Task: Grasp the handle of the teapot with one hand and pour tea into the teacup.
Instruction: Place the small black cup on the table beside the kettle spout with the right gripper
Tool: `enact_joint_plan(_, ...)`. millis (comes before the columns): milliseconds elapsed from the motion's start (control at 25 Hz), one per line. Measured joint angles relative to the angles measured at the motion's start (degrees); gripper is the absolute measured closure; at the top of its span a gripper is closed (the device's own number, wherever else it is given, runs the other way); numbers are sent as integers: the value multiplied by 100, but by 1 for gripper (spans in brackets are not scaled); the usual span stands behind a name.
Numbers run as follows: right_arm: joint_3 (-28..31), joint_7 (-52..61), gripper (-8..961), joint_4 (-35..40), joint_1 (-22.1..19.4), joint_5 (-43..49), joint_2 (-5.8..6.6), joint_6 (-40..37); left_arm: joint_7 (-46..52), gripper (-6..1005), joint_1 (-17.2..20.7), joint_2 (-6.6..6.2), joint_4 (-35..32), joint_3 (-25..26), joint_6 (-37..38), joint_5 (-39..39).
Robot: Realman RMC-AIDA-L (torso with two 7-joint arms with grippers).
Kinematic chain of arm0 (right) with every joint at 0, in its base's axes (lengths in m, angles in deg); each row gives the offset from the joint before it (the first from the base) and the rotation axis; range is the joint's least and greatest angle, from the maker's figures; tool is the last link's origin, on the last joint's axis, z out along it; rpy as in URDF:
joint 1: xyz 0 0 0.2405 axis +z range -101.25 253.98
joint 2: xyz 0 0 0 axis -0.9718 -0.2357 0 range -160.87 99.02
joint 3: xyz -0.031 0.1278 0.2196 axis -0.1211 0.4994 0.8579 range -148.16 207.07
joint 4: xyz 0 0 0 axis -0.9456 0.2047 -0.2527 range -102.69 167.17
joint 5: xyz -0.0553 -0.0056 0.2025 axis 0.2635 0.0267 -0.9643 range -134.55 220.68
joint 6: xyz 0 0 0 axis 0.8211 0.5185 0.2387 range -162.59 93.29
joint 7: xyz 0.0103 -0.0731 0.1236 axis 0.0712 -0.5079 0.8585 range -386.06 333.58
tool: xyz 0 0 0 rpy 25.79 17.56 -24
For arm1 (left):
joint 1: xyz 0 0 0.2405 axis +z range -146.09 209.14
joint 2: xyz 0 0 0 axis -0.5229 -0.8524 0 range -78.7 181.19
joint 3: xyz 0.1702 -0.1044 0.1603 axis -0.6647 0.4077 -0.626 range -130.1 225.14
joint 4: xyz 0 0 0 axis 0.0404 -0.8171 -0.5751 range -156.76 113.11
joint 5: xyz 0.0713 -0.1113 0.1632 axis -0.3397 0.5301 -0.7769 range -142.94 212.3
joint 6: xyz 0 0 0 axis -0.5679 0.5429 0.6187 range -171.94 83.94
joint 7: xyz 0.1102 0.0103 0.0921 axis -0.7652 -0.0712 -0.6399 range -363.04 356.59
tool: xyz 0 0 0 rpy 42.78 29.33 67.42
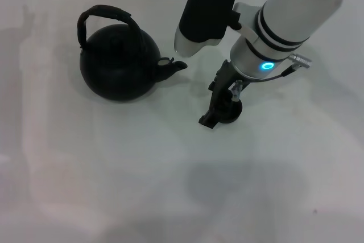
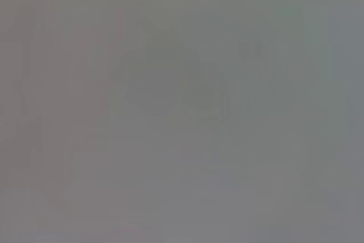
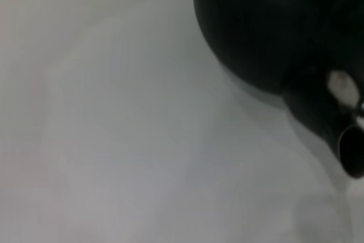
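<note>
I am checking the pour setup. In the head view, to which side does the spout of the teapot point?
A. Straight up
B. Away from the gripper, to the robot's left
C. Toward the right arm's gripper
C: the teapot has its spout turned toward the right gripper, which is at the teacup.

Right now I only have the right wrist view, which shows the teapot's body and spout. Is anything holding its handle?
Observer: No. In the head view the handle arches free over the teapot, and nothing touches it.
Operator: Where is the right gripper, then?
Observer: The right gripper is low over the table, beyond the spout, right at the teacup.
Operator: And the left arm?
Observer: It does not show in the head view, and the left wrist view shows only plain grey.
</note>
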Motion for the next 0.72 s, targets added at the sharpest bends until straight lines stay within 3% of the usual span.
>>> enact_joint_plan(280,395,-320,105,-41,-258,-209,8,-122,-1,111,-7,-6,3,0,5,0)
enact_joint_plan(720,2085,-1139,107,-135,-923,-459,66,-19,-40,111,18,-6,71,0,5,0)
